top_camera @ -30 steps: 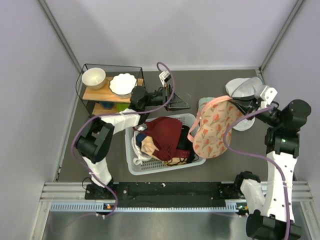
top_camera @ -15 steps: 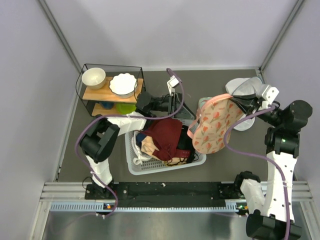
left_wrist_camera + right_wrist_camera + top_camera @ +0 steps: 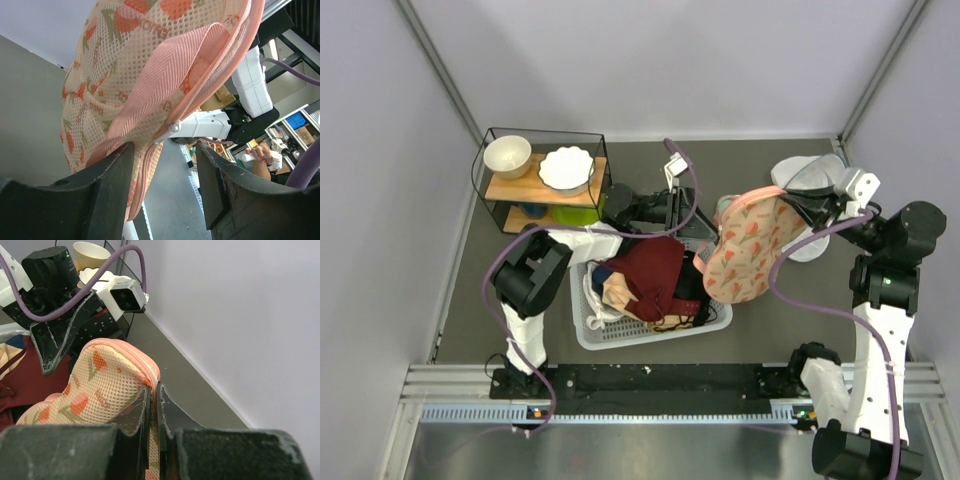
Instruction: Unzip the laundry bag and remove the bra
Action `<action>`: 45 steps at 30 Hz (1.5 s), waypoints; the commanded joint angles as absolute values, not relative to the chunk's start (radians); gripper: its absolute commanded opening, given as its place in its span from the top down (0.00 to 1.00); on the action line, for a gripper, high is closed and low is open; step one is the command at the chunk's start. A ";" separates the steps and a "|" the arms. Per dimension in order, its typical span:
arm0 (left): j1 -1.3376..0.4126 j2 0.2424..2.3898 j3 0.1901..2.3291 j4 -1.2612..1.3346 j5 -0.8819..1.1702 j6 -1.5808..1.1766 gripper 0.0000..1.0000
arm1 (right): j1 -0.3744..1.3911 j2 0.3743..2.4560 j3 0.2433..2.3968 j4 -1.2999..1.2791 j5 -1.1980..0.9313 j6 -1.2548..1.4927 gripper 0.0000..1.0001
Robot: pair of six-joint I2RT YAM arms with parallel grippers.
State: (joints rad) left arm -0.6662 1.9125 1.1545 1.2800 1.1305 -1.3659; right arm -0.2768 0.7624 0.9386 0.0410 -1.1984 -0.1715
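Observation:
The laundry bag point(image 3: 750, 250), peach-pink mesh with red flowers, hangs upright in the air to the right of the basket. My right gripper point(image 3: 808, 208) is shut on its top seam; in the right wrist view the jaws point(image 3: 156, 399) pinch the zipper edge of the bag point(image 3: 100, 385). My left gripper point(image 3: 703, 216) is open at the bag's left edge. In the left wrist view the bag point(image 3: 125, 65) and its pink strap point(image 3: 165, 85) fill the top, and the zipper edge lies against the left finger point(image 3: 107, 190), with the gripper point(image 3: 165, 185) empty. The bra is hidden.
A white basket point(image 3: 588, 322) holds a dark maroon garment point(image 3: 650, 270) and other clothes. A black wire shelf point(image 3: 540, 175) with white bowls stands at the back left. A white object point(image 3: 802, 176) lies at the back right, behind the bag.
My left gripper has moved a little right, close to the bag's left edge. The bag is still held up by the right gripper.

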 commanded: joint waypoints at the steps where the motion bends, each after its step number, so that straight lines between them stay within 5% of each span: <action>1: -0.670 1.930 1.229 1.353 1.126 -1.361 0.42 | -0.267 0.753 0.959 0.109 -1.212 -0.164 1.00; 14: -0.670 1.933 1.244 1.390 1.124 -1.394 0.51 | -0.267 0.752 0.957 0.106 -1.212 -0.166 1.00; 34: -0.669 1.925 1.200 1.514 1.111 -1.486 0.84 | -0.267 0.755 0.933 0.067 -1.172 -0.206 1.00; 38: -0.666 1.917 1.200 1.519 1.115 -1.494 0.99 | -0.267 0.758 0.931 0.069 -1.169 -0.206 1.00; 45: -0.653 1.901 1.178 1.490 1.127 -1.483 1.00 | -0.267 0.743 0.931 0.070 -1.129 -0.201 1.00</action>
State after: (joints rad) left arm -0.6640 1.9400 1.2003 1.2881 1.1213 -1.4956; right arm -0.2768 0.7616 0.9234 0.0345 -1.1568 -0.1905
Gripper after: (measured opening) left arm 0.010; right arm 0.022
